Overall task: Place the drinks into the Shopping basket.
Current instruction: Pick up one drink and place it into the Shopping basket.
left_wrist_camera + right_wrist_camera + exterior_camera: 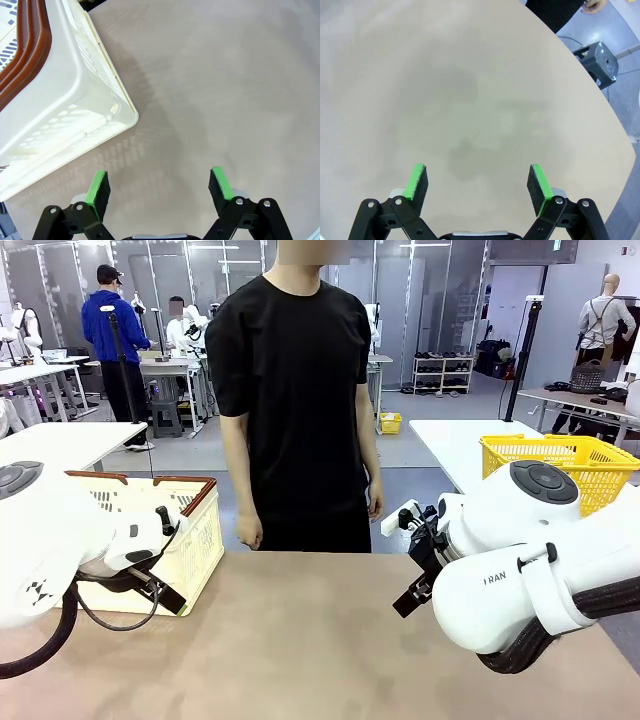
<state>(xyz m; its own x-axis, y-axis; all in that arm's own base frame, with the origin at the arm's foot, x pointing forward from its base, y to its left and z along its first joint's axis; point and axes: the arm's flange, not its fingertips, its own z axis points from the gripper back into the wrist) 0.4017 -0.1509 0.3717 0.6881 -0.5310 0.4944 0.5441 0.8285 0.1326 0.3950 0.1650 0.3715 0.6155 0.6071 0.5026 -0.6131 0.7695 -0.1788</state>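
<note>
At the left, the white left arm (55,530) comes in low over the tan table (300,650), and just behind its wrist stands the Shopping basket (203,540), on the table's left part toward the far edge. The basket is cream-white plastic with walls cut into rows of small slots, a brown rim around the top and rounded corners; the arm covers part of its front wall, so any print there cannot be read. From the left wrist view one lower corner of the basket juts toward the middle, the slotted wall casting a striped shadow on the tabletop. The left gripper (160,182) hangs above bare table just beside that corner, not touching it, its green pads (96,187) spread wide with nothing between them. Across the table, in the middle, a person (295,390) in a black shirt stands with arms at the sides. To the right, the right arm (520,580) reaches in above the table. The right gripper (479,177) is likewise spread apart and pinches nothing, looking down on plain tabletop near its rounded edge. Farther right, on another table behind, sits a yellow mesh basket (560,465).
</note>
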